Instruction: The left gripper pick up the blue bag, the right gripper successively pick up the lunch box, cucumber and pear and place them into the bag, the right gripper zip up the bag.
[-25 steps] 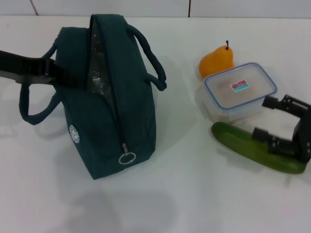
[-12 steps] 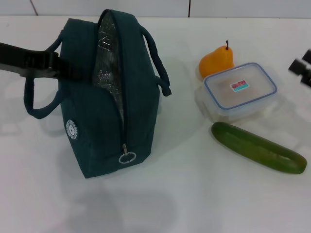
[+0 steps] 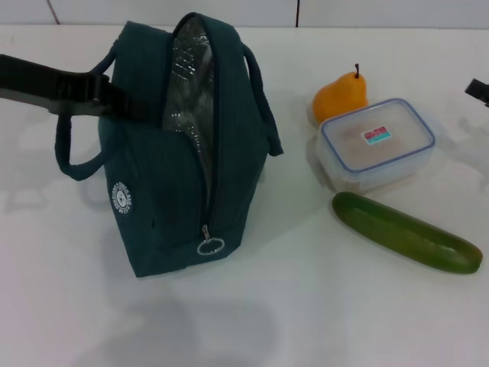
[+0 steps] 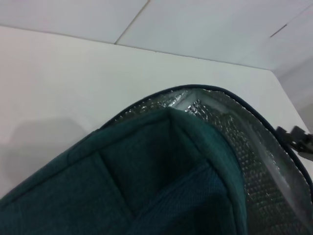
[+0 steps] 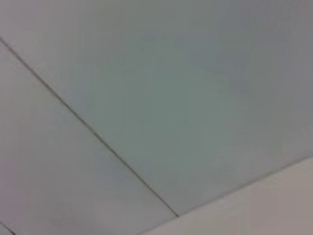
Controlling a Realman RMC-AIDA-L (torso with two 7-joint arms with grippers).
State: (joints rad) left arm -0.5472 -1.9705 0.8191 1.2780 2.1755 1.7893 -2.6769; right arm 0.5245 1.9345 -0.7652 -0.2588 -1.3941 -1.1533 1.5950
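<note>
Teal blue bag (image 3: 183,153) upright on worktop (image 3: 321,306), left gripper (image 3: 114,103) at its handle, closure unclear. Lunch box (image 3: 377,143), pear (image 3: 340,98), cucumber (image 3: 405,232) untouched. Right gripper (image 3: 477,90) at edge, state unclear. Risk: narrow mouth snags box.

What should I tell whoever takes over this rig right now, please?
Left gripper is at the blue bag, by its left handle; bag stands unzipped, foil lining showing.
Right gripper sits at the table's right edge, holding nothing visible.
Lunch box, cucumber and pear lie on the table right of the bag.
Left: pack all three, zip up.
</note>
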